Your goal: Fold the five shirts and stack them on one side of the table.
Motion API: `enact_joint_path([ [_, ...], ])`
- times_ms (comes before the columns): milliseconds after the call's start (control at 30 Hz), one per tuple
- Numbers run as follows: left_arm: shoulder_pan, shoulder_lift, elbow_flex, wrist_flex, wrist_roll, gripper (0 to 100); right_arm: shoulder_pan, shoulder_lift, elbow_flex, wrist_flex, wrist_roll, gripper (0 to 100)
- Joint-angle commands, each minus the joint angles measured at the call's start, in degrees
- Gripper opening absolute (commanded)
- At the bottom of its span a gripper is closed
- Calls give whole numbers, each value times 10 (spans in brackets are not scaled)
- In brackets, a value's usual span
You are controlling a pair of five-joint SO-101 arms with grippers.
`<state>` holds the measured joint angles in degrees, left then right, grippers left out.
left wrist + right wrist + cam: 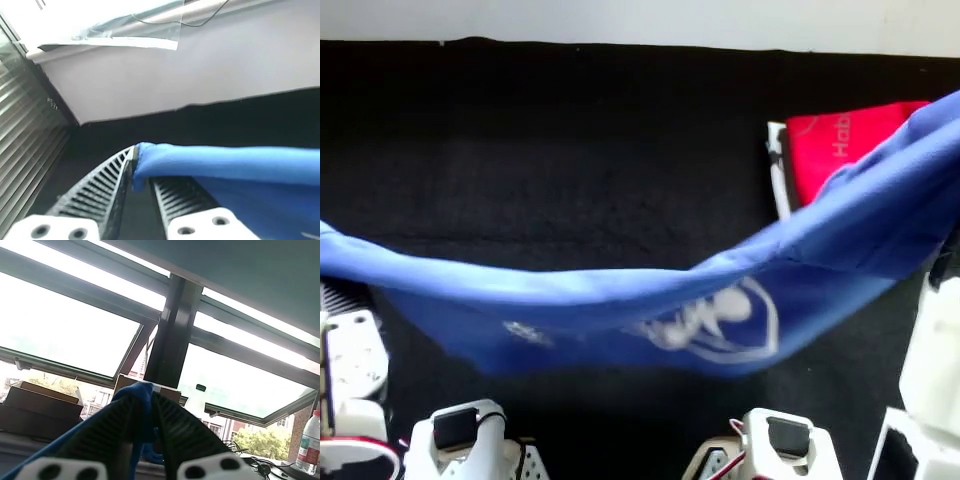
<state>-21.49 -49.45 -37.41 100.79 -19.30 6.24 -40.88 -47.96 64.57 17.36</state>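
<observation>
A blue shirt with a white print hangs stretched across the high view, held off the black table between both arms and sagging in the middle. In the left wrist view my left gripper is shut on one end of the blue shirt, with the cloth pinched between its ribbed fingers. My right gripper is shut on the other end, where a fold of the blue shirt shows between its fingers, tilted up toward windows. A folded red shirt lies on a white one at the table's right.
White arm bases stand along the near edge, with another base to the right. A white arm segment rises at the right edge. A pale wall borders the table's far side.
</observation>
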Motion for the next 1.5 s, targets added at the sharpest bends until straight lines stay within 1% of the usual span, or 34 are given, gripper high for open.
enact_joint_path([
  [0,-5,3,1,-15,-6,9,-1,13,-4,1,-5,5],
  [100,-35,11,16,-41,-6,9,-1,57,-3,6,-7,5],
  [167,-51,30,53,-69,-6,9,-1,100,16,6,-8,5],
  [267,-58,81,124,-103,-6,9,-2,163,81,3,-9,5],
  [333,-57,124,167,-128,-6,9,-2,204,130,-8,-25,5],
  [433,-40,205,204,-187,-5,9,-3,274,181,-56,-51,5],
  [533,-20,297,199,-227,-5,9,-27,349,186,-96,-51,5],
  [600,-7,353,173,-236,-5,9,-45,391,166,-101,-50,5],
  [767,6,458,46,-230,-5,9,-78,458,88,-100,-51,5],
  [867,6,507,-43,-204,-6,9,-85,482,52,-100,-51,5],
  [1000,6,569,-115,-178,-6,9,-85,510,36,-99,-51,5],
  [1200,17,656,-127,-157,-6,9,-90,560,36,-39,-52,5],
  [1367,48,745,-130,-79,-6,9,-92,596,36,64,-52,5],
  [1467,51,784,-130,-28,-6,9,-91,608,36,136,-49,5],
])
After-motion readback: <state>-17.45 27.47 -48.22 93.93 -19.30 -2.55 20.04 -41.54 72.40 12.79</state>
